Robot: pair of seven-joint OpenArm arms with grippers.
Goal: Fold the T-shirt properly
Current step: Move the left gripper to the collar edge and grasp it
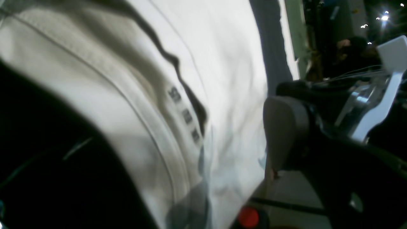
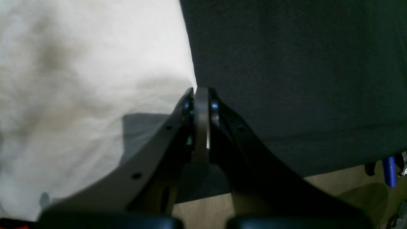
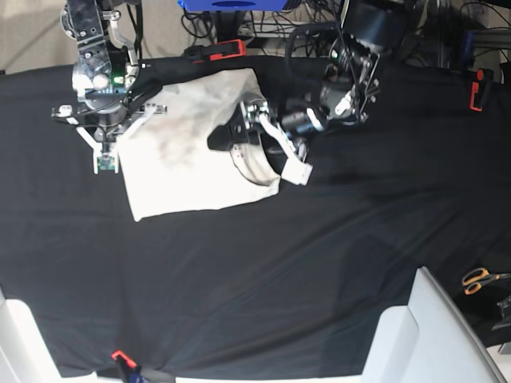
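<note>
- The left gripper (image 3: 267, 142), jaws wide apart, sat at the T-shirt's (image 3: 188, 171) collar side.
- The right gripper (image 2: 201, 95), pressed shut, touched the opposite edge; cloth lay between both arms near the table cloth's (image 3: 335, 263) far edge.

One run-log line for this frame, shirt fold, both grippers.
phase: fold in progress | T-shirt: partly folded on black table cloth | left gripper: open, over shirt's collar side | right gripper: shut at shirt edge
</note>
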